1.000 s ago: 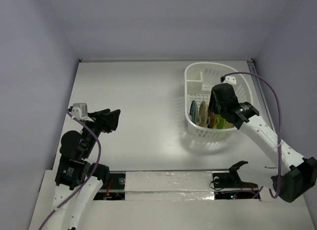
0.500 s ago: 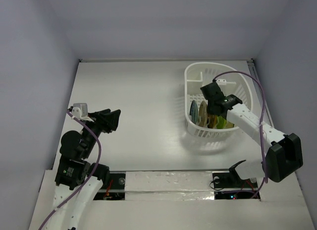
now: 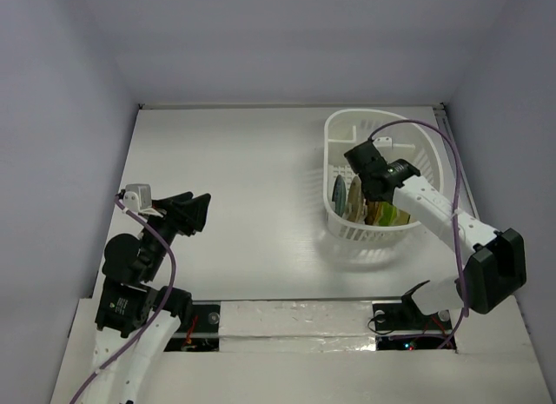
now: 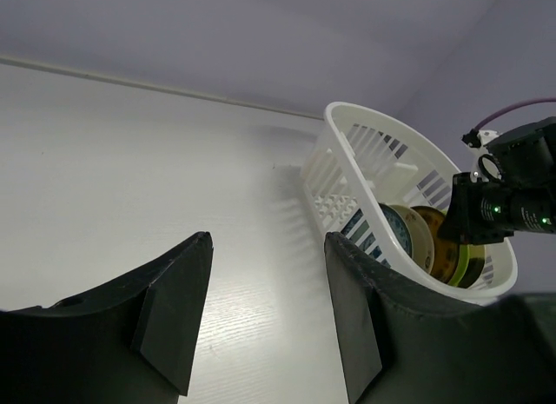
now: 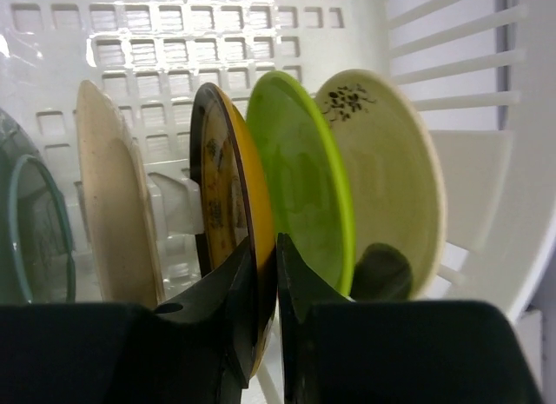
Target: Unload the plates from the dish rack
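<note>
The white lattice dish rack stands at the right back of the table, and also shows in the left wrist view. Five plates stand on edge in it: teal, cream, a dark-rimmed brown plate with an orange-yellow face, lime green and pale yellow with a dark flower pattern. My right gripper reaches down into the rack and is shut on the brown plate's rim. My left gripper hangs open and empty over the table's left side.
The rack's small boxy compartment is at its far left end. The right arm's purple cable arcs over the rack. Grey walls enclose the table on three sides.
My right gripper has moved left and down into the rack and closed on the brown plate's rim. The left arm has barely moved.
</note>
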